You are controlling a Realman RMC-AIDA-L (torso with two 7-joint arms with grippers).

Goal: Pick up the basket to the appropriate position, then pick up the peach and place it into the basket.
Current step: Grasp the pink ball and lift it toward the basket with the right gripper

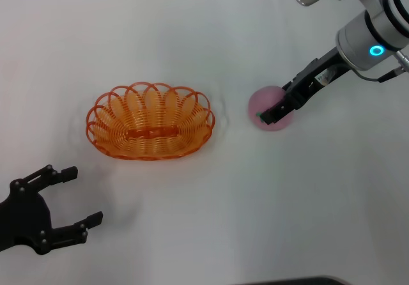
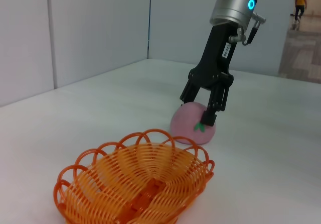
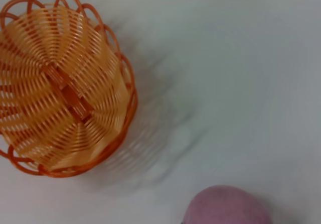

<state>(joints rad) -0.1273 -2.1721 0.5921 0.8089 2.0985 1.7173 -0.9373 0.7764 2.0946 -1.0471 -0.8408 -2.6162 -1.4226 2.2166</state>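
Note:
The orange basket (image 1: 151, 130) stands upright on the white table, left of centre; it also shows in the left wrist view (image 2: 135, 184) and the right wrist view (image 3: 62, 83). The pink peach (image 1: 265, 100) rests on the table to the basket's right, with its green stem mark facing front (image 2: 199, 127). My right gripper (image 1: 271, 114) is down on the peach, open, with one finger (image 2: 209, 114) in front of the fruit and the other behind it. The peach's top shows in the right wrist view (image 3: 228, 206). My left gripper (image 1: 84, 195) is open and empty at the near left.
The white table (image 1: 204, 36) reaches to grey partition walls (image 2: 75, 28) at the back. A strip of bare table lies between the basket and the peach.

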